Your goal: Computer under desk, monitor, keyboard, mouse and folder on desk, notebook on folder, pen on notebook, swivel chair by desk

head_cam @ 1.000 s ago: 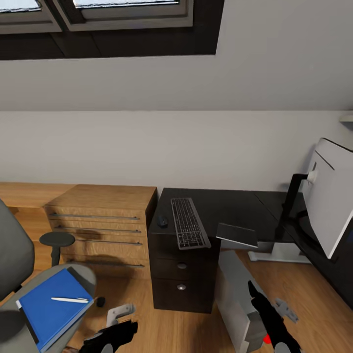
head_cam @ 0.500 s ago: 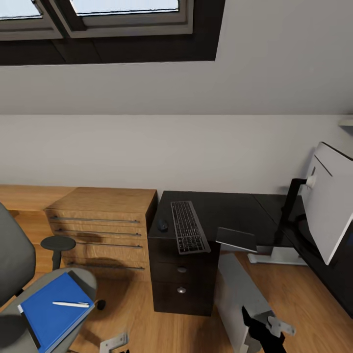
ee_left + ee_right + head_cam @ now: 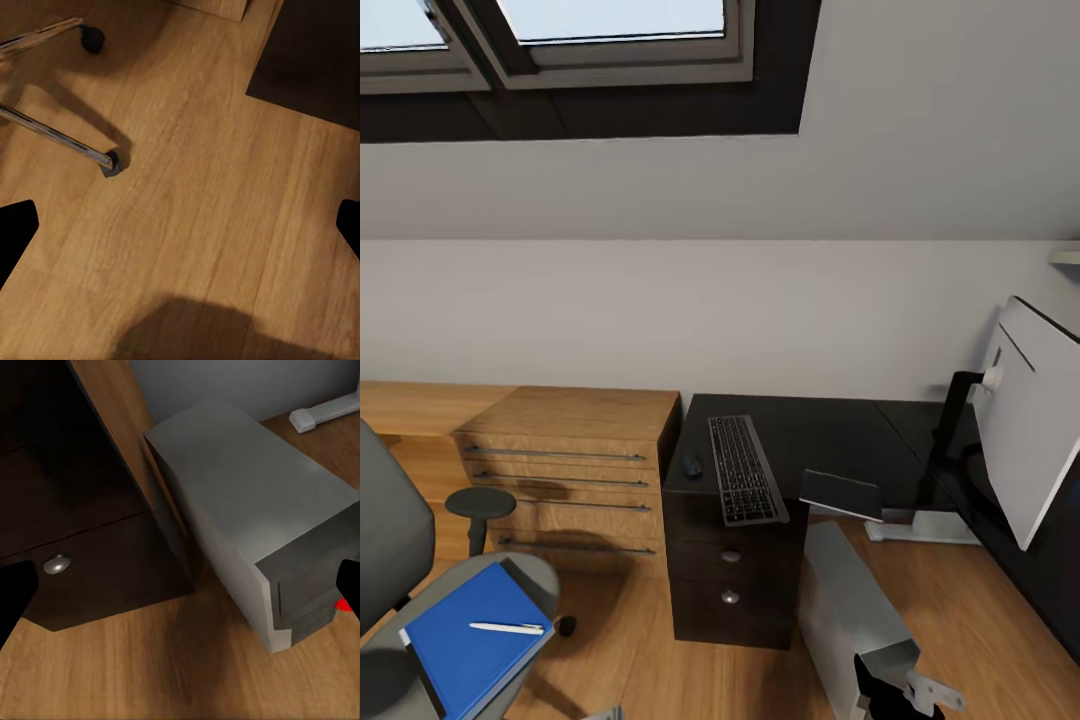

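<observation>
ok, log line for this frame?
folder: on swivel chair, pen on top | keyboard, mouse: on desk | computer: on floor by drawers | both pincers: open, empty

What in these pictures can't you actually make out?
- Monitor: head view shows its pale back, and the picture's edge cuts it off; the screen is hidden.
- Chair: head view's corner cuts off most of the back and seat.
- Notebook: thin dark slab at the desk edge; cover detail too small.
- Mouse: tiny dark blob, no detail.
- Computer: right wrist view; a dark fingertip covers part of its front.
</observation>
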Robot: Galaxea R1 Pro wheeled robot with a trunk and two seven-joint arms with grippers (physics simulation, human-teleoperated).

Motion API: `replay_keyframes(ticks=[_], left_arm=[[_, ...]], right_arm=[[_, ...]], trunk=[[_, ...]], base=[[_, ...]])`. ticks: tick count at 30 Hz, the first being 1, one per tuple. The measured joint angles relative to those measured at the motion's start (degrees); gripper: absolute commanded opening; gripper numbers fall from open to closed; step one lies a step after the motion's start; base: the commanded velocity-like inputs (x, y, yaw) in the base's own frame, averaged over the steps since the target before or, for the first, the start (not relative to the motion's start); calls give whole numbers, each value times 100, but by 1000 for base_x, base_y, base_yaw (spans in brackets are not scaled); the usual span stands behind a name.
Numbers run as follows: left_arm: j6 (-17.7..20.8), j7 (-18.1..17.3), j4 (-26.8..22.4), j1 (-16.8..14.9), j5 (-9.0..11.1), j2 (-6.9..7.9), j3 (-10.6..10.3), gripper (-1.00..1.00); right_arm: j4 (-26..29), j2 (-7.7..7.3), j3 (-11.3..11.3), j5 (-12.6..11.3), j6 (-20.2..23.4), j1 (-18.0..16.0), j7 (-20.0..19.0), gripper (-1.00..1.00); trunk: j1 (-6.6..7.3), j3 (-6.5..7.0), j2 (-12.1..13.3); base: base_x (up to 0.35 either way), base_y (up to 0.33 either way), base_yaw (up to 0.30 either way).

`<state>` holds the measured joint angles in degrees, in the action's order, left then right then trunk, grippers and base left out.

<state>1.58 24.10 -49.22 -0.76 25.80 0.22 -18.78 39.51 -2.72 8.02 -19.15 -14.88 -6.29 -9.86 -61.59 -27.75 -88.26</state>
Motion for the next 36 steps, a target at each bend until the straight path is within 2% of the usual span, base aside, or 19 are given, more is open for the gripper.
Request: replay_keyframes(ticks=[17,21,36], left_arm=[[-15,-8,249,0,11,9,23,100],[-15,-8,294,0,-1,8,15,100],[-16,-1,300,-1,2,-21,3,100]], right_arm=[[-117,36,-15,-18,-139,0,8,100],[-245,47,-45,-7,-238,0,5,100],[-287,53,-102,32,-249,1,0,100]], trunk=[[0,0,0],[0,0,0],[0,-4,0]], base=[[0,0,0],[0,248,-30],[0,22,-284]])
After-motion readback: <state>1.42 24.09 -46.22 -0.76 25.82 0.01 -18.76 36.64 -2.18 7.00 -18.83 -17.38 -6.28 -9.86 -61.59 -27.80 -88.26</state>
